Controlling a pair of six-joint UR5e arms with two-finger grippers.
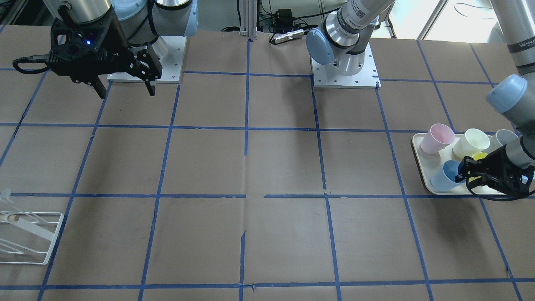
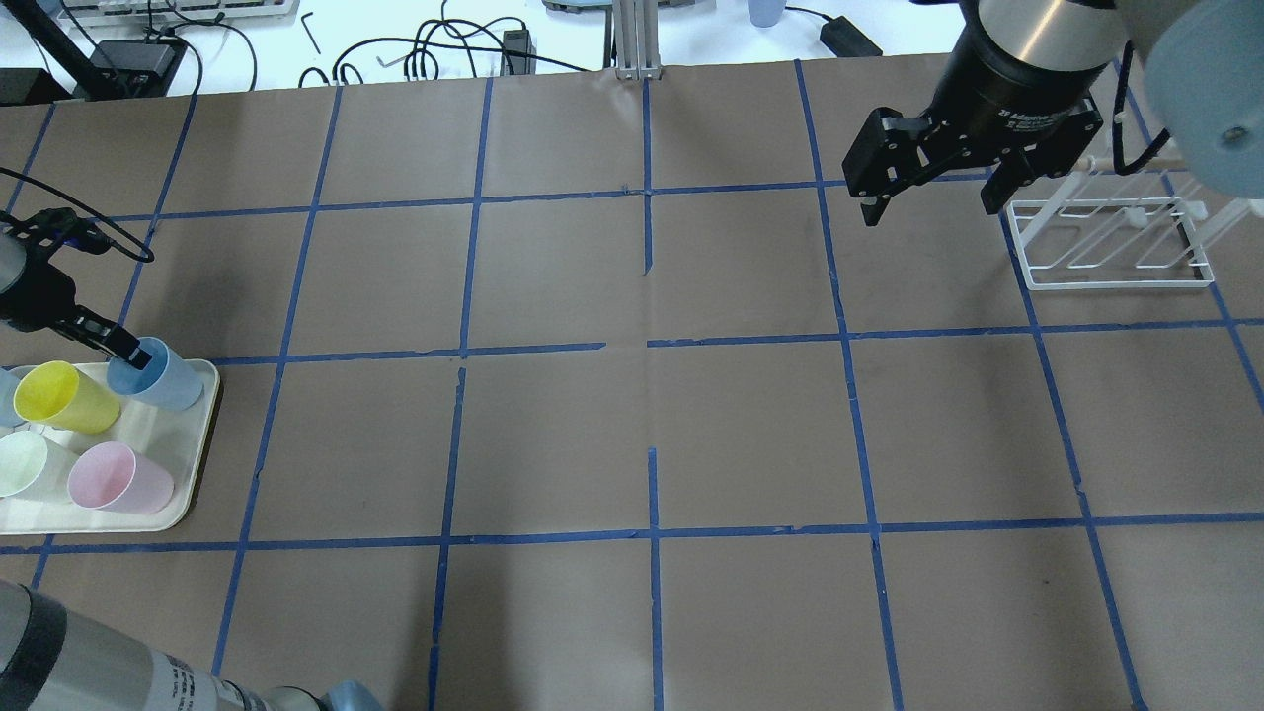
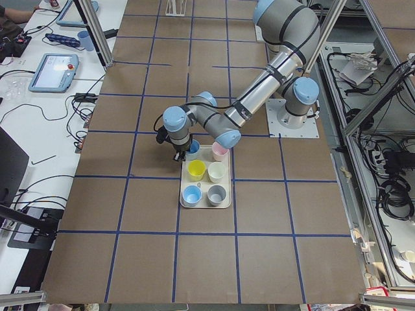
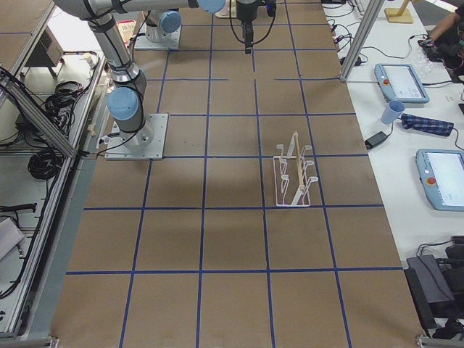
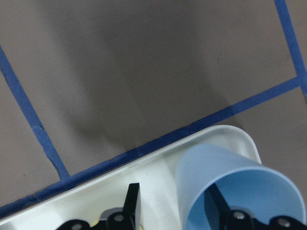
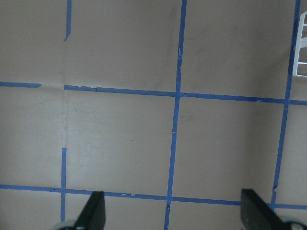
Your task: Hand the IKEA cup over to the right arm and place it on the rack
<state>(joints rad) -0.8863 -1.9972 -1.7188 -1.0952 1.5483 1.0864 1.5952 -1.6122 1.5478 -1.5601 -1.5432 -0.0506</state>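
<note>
My left hand (image 5: pixel 172 191) is down at the corner of the cream tray (image 5: pixel 158 167), its 2 fingers spread and straddling the rim of the IKEA cup (image 5: pixel 225 167). 1 finger reaches inside the cup's mouth and the other sits outside its wall, with a gap showing between that outer finger and the plastic. The cup rests on the tray, upright with its mouth facing up.

Just beside this hand, further in on the tray, are the yellow cup (image 2: pixel 64 395), a pink cup (image 2: pixel 118 477) and a pale cream cup (image 2: pixel 30 464). A 2nd pale blue cup (image 3: pixel 192 193) and a grey cup (image 3: pixel 216 193) sit at the tray's far end from my fingers.

My right hand (image 2: pixel 929 207) hangs above the bare desk (image 2: pixel 642 434) with its fingers spread wide and nothing between them. The rack (image 4: pixel 290 174) stands on the desk off to that hand's outer side, apart from it and well apart from the cup.
</note>
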